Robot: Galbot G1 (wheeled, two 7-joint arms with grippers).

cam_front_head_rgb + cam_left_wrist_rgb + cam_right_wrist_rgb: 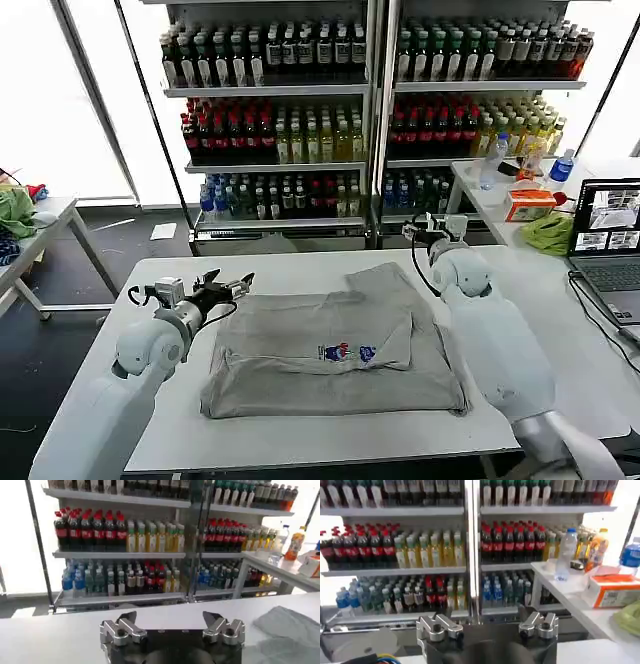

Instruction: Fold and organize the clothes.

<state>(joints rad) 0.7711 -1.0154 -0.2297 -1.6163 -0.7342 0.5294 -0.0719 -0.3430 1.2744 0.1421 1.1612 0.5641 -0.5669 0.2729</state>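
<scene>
Grey cotton T-shirt (pixel 335 350) with a small multicoloured chest print lies partly folded in the middle of the white worktop (pixel 300 440), one sleeve corner spread toward the far right. Beside its left edge hovers the left tool (pixel 228 288), its fingers spread apart and holding nothing. At the worktop's far edge, past the shirt's upper right corner, sits the right tool (pixel 432 229), likewise parted and empty. Behind the worktop stands a metal shelf rack (pixel 365 120) stocked with bottled drinks, and an open laptop (pixel 607 245) rests to the right.
</scene>
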